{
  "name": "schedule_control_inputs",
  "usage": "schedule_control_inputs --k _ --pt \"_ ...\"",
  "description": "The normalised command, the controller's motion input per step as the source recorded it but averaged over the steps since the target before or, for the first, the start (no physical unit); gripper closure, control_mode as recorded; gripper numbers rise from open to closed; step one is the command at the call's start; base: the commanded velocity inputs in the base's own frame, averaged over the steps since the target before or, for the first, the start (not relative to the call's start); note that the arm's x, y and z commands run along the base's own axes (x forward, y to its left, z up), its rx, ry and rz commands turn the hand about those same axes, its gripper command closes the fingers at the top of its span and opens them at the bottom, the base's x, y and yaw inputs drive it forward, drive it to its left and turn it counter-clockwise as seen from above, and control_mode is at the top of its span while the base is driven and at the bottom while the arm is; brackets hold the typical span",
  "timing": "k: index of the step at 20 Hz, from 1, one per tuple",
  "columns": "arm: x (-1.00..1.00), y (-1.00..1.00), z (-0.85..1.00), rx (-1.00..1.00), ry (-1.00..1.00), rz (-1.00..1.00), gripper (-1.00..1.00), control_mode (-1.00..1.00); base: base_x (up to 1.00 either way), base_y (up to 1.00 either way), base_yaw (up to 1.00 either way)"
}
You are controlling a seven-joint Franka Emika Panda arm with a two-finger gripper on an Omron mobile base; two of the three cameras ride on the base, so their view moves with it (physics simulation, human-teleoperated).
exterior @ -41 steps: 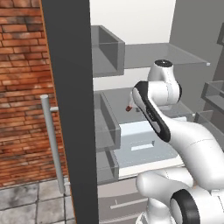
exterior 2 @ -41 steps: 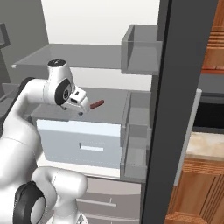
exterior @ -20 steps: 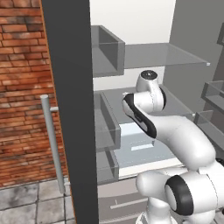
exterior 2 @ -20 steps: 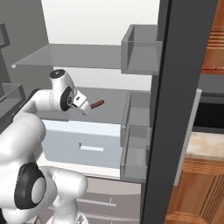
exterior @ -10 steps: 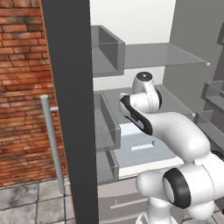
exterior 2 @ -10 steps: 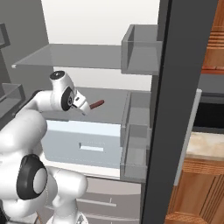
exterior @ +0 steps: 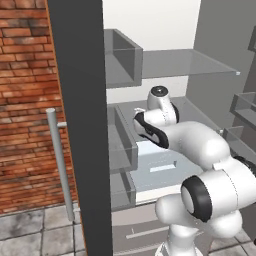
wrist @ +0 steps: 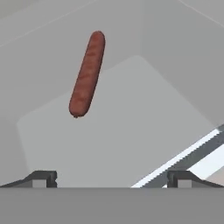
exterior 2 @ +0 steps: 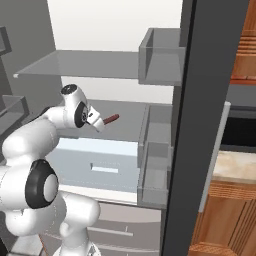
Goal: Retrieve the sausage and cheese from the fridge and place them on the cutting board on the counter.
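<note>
Hand view: sausage dead ahead, lying lengthwise away

Sausage lies on the fridge middle glass shelf, well ahead of the hand. Its long axis runs nearly straight away, tilted slightly right. Fingers are spread wide, holding nothing. At most a slight wrist roll looks needed to pinch across it.

**Arm and gripper pose, current frame**

The white Franka arm with dark joints is folding forward from its base, its elbow bending low and its wrist rising. The two-finger gripper is pointing forward and slightly down. In the hand view its small dark fingertips are standing wide apart, holding nothing between them.
</note>
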Motion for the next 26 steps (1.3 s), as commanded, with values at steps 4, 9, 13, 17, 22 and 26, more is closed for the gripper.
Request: schedule_control_inputs --k 4,9,13,17,22,26 --pt "0.46 0.01 -0.04 0.00 0.00 -0.05 -1.00 -1.00 0.00 0.00 0.00" --pt "0.51 0.06 -0.26 0.00 0.00 -0.05 -1.00 -1.00 0.00 0.00 0.00" --pt "0.50 0.04 -0.26 0.00 0.00 -0.05 -1.00 -1.00 0.00 0.00 0.00" --pt "0.47 0.00 -0.22 0.00 0.00 -0.05 -1.00 -1.00 0.00 0.00 0.00" --pt "0.50 0.00 -0.13 0.00 0.00 -0.04 -1.00 -1.00 0.00 0.00 0.00" --pt "0.51 0.00 -0.08 0.00 0.03 -0.03 -1.00 -1.00 0.00 0.00 0.00"
